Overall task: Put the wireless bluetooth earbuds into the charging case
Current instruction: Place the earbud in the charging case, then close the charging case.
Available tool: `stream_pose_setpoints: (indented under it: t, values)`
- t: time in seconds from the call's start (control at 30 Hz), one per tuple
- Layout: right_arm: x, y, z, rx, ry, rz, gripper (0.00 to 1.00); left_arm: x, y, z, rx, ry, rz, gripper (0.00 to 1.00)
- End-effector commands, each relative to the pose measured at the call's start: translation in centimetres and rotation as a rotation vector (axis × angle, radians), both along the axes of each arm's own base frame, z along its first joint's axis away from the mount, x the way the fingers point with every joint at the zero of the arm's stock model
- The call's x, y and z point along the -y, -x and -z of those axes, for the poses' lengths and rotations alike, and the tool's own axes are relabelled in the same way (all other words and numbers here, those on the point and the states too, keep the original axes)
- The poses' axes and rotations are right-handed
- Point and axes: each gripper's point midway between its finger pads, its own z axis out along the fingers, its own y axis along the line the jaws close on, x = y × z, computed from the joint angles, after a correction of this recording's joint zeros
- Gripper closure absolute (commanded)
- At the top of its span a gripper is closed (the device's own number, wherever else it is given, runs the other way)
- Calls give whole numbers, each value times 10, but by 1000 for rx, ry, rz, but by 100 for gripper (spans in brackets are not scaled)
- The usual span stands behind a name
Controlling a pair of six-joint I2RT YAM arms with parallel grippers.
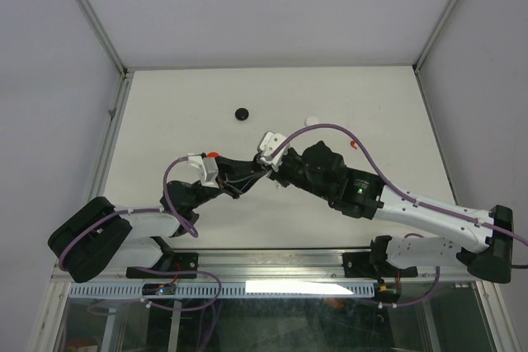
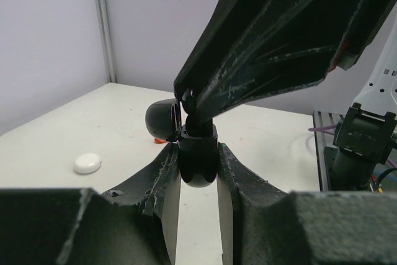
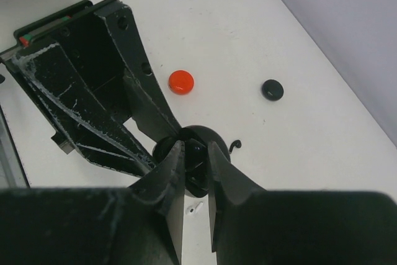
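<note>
White table [image 1: 371, 96] under grey walls. Black charging case [image 2: 198, 172], frame centre, is clamped between the left gripper [image 2: 197, 150] fingers; right gripper [image 3: 195, 153] pinches shut at its top. A black earbud [image 3: 234, 146] lies just right of them; table edges stand well away.

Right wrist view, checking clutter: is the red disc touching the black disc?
No, the red disc lies well apart from the black disc, with tabletop showing between them.
</note>
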Motion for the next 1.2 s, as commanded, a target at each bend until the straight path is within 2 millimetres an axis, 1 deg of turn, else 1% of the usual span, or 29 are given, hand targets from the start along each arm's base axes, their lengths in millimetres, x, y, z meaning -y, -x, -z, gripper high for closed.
stream_pose_setpoints:
  t: [0.0, 0.2, 0.27, 0.37, 0.53, 0.67, 0.73, 0.9, 1.03, 1.13, 1.17]
  values:
    - [-10, 8, -3, -8, -10, -47, 95, -13, 10, -55, 123, 178, 2, 100]
    - [-10, 10, 0, -21, -3, -54, 94, -14, 9, -56, 119, 184, -4, 100]
    - [-11, 11, 0, -27, -5, -53, 87, -13, 9, -56, 117, 182, -1, 100]
    - [-11, 10, -2, -36, -22, -46, 81, -12, 8, -53, 110, 174, 1, 100]
    - [-5, 11, -17, -36, -70, -25, 65, -9, 6, -42, 92, 150, -2, 100]
    - [0, 12, -25, -42, -92, -18, 53, -10, 3, -30, 67, 139, -14, 100]
    - [2, 12, -27, -57, -89, -23, 50, -12, 3, -26, 60, 140, -21, 100]
    - [5, 10, -28, -169, -88, -91, 45, -12, 5, -17, 54, 121, -4, 100]
    - [11, 8, -28, -275, -124, -181, 40, -11, 13, -15, 64, 103, 41, 100]
    - [12, 11, -24, -362, -133, -261, 36, -10, 19, -17, 83, 93, 82, 100]
    - [11, 16, -23, -398, -136, -309, 35, -9, 22, -17, 87, 91, 98, 100]
